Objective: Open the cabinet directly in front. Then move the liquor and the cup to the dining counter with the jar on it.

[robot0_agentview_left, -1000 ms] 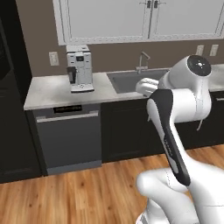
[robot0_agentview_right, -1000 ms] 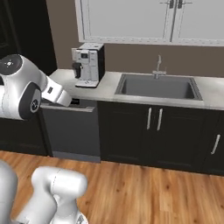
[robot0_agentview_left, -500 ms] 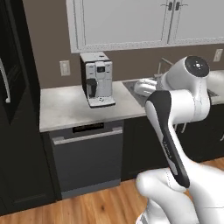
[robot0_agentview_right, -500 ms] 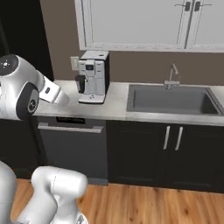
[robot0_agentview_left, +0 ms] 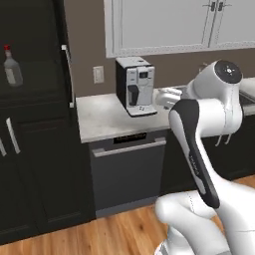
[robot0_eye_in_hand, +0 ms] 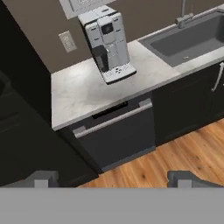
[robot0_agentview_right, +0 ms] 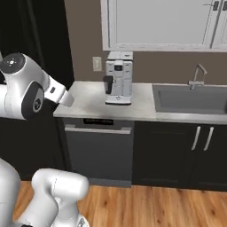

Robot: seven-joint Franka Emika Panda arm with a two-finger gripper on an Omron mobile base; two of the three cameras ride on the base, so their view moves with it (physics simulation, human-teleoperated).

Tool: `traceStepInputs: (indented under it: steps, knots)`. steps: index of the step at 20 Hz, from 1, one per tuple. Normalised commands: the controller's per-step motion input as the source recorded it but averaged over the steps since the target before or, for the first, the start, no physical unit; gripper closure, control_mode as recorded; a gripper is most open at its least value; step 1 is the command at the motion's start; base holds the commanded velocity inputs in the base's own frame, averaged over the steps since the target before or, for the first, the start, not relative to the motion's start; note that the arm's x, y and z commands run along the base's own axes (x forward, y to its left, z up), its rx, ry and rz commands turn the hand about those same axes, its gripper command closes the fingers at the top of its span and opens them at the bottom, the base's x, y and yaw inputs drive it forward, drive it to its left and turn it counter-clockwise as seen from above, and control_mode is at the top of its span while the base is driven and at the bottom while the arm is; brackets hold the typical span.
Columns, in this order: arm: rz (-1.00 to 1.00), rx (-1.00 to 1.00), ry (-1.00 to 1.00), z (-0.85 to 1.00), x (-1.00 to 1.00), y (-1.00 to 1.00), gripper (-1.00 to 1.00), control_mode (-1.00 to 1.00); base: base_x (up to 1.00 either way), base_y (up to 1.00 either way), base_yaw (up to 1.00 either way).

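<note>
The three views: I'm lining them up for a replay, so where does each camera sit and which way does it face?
Left base view: behind the arm's left, facing the dishwasher; arm at lower right.
Right base view: behind its right, facing the sink; arm at lower left.
Hand view: looks down along the open gripper.
All share the coffee machine.
</note>
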Motion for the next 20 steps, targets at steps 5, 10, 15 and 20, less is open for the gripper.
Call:
traceStepInputs:
  steps: [5, 10, 15, 20]
  knots:
    - [0.0, 0.0, 0.0, 0.0, 0.0, 0.0, -1.0, 1.0, -0.5, 0.77, 0.0]
    - [0.0, 0.0, 0.0, 0.0, 0.0, 0.0, -1.0, 1.0, -0.44, 0.54, -0.01]
    - [0.0, 0.0, 0.0, 0.0, 0.0, 0.0, -1.0, 1.0, -0.25, 0.9, -0.01]
    - [0.0, 0.0, 0.0, 0.0, 0.0, 0.0, -1.0, 1.0, -0.26, 1.0, -0.03]
